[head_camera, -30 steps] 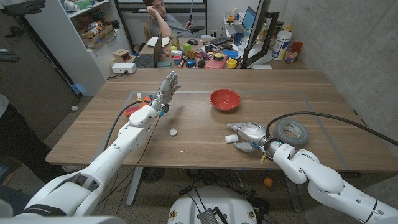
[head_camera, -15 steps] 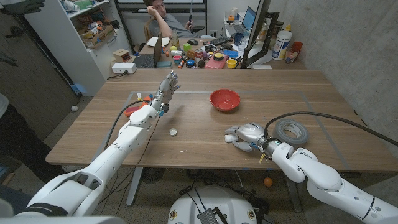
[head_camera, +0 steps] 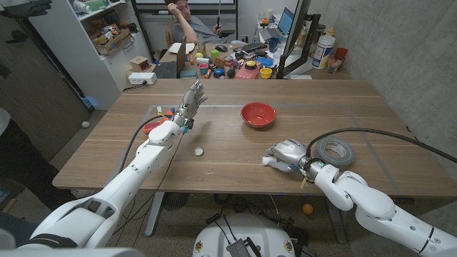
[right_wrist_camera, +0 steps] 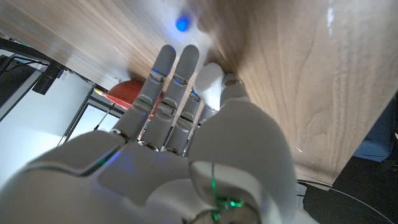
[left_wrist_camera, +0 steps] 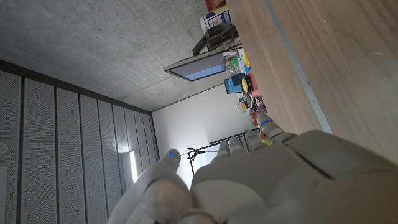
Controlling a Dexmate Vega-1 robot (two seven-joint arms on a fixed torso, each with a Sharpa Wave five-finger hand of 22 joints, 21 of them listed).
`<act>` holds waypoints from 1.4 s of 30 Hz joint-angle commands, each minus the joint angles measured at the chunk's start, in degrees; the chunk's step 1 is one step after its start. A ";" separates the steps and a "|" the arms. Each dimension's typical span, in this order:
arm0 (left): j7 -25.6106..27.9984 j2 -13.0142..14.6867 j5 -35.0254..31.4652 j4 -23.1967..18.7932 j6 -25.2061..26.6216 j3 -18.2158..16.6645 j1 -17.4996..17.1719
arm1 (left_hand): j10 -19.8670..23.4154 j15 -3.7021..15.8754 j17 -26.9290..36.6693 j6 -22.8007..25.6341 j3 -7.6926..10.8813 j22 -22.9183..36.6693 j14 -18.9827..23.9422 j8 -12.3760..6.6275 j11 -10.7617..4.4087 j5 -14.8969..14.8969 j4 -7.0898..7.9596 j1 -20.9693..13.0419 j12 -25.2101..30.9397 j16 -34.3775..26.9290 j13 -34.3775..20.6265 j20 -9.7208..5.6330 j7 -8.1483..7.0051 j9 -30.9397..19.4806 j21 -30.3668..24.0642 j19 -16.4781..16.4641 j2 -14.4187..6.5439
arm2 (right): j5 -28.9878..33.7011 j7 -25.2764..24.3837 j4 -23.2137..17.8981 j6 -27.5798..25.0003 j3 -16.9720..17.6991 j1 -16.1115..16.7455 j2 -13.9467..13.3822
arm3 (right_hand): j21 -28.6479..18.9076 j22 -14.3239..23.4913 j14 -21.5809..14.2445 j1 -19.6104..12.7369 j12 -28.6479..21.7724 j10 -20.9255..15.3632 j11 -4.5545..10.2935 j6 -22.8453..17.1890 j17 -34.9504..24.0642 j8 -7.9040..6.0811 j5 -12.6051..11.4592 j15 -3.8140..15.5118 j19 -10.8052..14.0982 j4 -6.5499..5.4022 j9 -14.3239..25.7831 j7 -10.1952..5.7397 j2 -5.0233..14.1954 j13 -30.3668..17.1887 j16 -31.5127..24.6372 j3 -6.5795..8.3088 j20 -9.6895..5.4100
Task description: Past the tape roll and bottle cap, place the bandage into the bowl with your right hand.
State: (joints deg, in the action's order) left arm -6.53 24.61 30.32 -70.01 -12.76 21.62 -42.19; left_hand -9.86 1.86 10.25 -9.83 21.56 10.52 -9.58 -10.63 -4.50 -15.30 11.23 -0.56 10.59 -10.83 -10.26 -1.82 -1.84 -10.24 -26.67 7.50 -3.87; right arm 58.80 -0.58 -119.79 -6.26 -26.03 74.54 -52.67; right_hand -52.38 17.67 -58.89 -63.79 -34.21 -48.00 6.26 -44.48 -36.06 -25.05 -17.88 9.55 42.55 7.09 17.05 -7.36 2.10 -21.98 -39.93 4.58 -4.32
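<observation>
The white bandage [head_camera: 268, 161] lies on the wooden table near its front edge, and my right hand [head_camera: 287, 153] has its fingers curled over it, holding it; one end peeks out on the hand's left. In the right wrist view the bandage [right_wrist_camera: 209, 79] sits against the fingers [right_wrist_camera: 168, 93], with the red bowl [right_wrist_camera: 126, 94] beyond. The red bowl [head_camera: 258, 114] stands farther back at mid-table. The grey tape roll [head_camera: 334, 151] lies just right of my right hand. The small white bottle cap [head_camera: 199, 150] sits to its left. My left hand [head_camera: 193, 98] is raised, fingers apart, holding nothing; its back fills the lower part of the left wrist view [left_wrist_camera: 249, 186].
A red-orange item [head_camera: 153, 126] and small coloured pieces [head_camera: 165, 112] lie at the table's left by my left arm. A black cable [head_camera: 371, 132] arcs over my right arm. Behind the table are a cluttered desk [head_camera: 235, 64] and a seated person [head_camera: 182, 21].
My right hand's fingers, spread over the bandage a second ago, have curled around it, and the hand has drawn slightly to the right. The left arm has not moved.
</observation>
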 commanded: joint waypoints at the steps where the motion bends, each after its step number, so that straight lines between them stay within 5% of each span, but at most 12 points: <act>1: 0.11 0.08 -0.46 0.03 -0.09 0.28 -0.01 | -0.78 1.79 0.19 -1.38 -0.26 0.32 -0.52 -0.21 -0.05 -0.55 -0.17 0.41 0.24 -0.21 -0.08 -2.83 0.11 -0.30 0.35 -0.13 -6.06 | -1.55 -8.90 1.03 1.87 1.79 1.03 -0.23 | -1.45 0.64 -1.02 -0.79 -1.05 -1.31 -0.21 -1.33 -0.64 -0.74 -0.61 3.80 0.79 -0.27 0.65 0.32 1.24 -0.97 -0.52 -0.41 -7.42; 29: -0.61 0.11 0.30 0.32 -1.62 -0.41 -0.50 | -0.78 1.75 0.18 -1.41 -0.48 0.32 -0.48 -0.20 0.09 -0.69 -0.19 0.35 0.25 -0.22 -0.08 -2.78 0.13 -0.30 0.53 -0.24 -6.17 | -1.20 -11.46 -4.38 -1.04 8.17 2.23 -2.06 | -3.78 1.14 -1.40 -0.81 -1.91 -1.75 -0.42 -2.01 -0.30 -0.89 -1.02 3.75 -0.24 -1.25 1.00 0.44 2.85 -2.49 0.75 -1.55 -7.41; 42: -0.94 0.54 0.91 -0.46 -2.33 -0.81 -1.44 | -0.82 1.76 0.18 -1.41 -0.57 0.31 -0.50 -0.20 0.07 -0.77 -0.19 0.33 0.24 -0.21 -0.08 -2.76 0.16 -0.30 0.64 -0.27 -6.20 | -0.54 -10.50 -6.01 -0.38 9.70 -0.13 -2.11 | -4.79 1.21 -1.70 -0.92 -1.97 -1.65 -0.15 -2.31 -0.50 -0.86 -1.09 3.75 -0.66 -1.44 1.02 0.58 3.14 -2.95 1.06 -2.13 -7.41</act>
State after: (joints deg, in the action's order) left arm -7.26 24.78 30.75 -69.78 -14.53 21.20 -42.86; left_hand -9.86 1.86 10.25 -9.83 21.23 10.52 -9.58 -10.63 -4.50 -15.80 10.90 -0.56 10.59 -10.83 -10.26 -2.03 -1.84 -10.24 -26.06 7.29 -3.87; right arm 57.89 -11.61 -124.52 -7.07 -17.73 76.08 -54.66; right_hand -56.79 18.77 -59.90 -64.72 -35.94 -49.27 5.85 -46.06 -36.25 -25.73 -18.65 9.94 42.09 5.43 17.86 -6.74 4.71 -24.61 -38.98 2.92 -4.29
